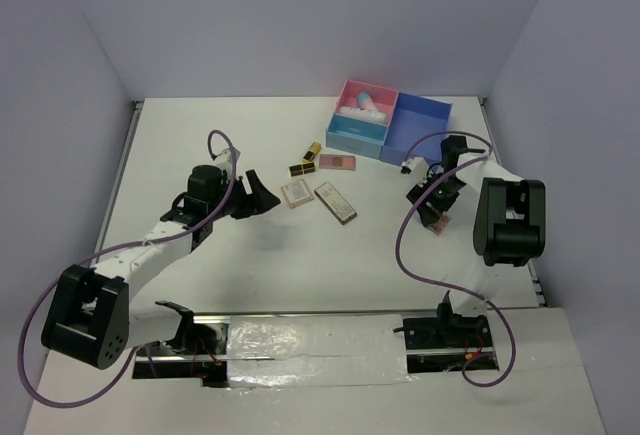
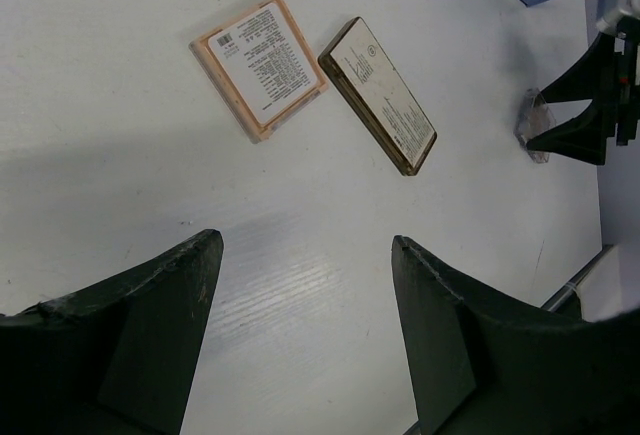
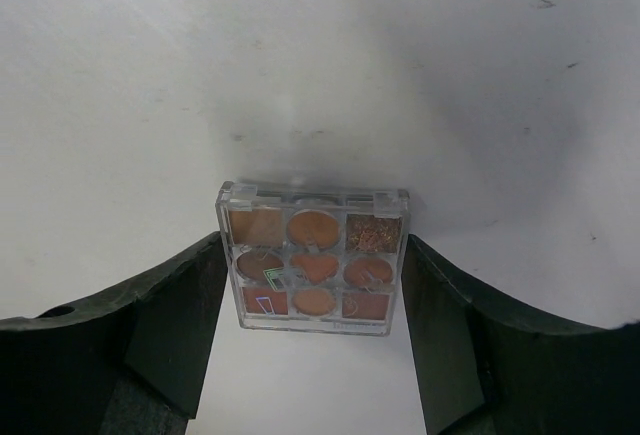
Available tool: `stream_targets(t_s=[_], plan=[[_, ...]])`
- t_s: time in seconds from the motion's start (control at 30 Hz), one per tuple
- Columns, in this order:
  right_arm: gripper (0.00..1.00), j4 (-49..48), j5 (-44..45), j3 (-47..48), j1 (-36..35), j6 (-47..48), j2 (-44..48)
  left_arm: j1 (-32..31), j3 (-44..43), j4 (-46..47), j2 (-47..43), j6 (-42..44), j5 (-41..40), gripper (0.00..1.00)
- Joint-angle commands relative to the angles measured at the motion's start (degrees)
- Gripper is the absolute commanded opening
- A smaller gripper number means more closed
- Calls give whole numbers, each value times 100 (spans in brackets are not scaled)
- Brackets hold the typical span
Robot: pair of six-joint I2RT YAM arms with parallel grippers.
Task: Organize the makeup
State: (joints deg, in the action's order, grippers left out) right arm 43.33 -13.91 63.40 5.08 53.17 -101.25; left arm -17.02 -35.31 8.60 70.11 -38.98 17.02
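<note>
A clear square nine-pan orange-brown palette [image 3: 314, 260] is tilted up at the right of the white counter [image 3: 150, 75], flanked by the right tool [image 3: 312, 245]; whether it grasps cannot be told. The left tool [image 2: 305, 243] is released, empty. Mid-counter, a pink flat palette [image 2: 260, 65] and a long brown palette [image 2: 378, 95] show unreadable back labels; the brown one runs far-left to near-right.

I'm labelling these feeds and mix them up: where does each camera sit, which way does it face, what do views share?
Top external: fixed above and behind the arms, looking down on the table; both arms, left gripper, right gripper.
Left wrist: on the left wrist, looking down past its own open fingers at the pink palette and brown palette.
Right wrist: looking straight down; own fingers flank the clear palette.
Shared: top and left wrist both show those two palettes and the right gripper.
</note>
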Motion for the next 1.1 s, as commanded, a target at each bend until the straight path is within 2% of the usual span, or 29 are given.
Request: stream_targets(t_s=[0.0,0.23,0.4,0.6,0.73,0.77,1.07], plan=[[41,473,-759,111,19,211,692,32,-222,282,47,66,56,81],[29,1335,-2253,1051,10,361,1318,32,-161,511,214,-162,74,81],[27,924,-2687,1842,2,-454,1380,32,-178,538,267,-303,56,80],[24,-376,-2398,2676,10,-2273,715,32,-204,327,170,-294,21,80],[25,-694,-2073,3231,10,-3197,80,32,-178,142,39,-285,-49,80],[25,-808,-1750,3319,10,-3503,-8,32,-161,133,3,-303,-84,80],[28,-1485,-605,3556,19,-3867,-833,32,191,195,-313,-531,-190,80]])
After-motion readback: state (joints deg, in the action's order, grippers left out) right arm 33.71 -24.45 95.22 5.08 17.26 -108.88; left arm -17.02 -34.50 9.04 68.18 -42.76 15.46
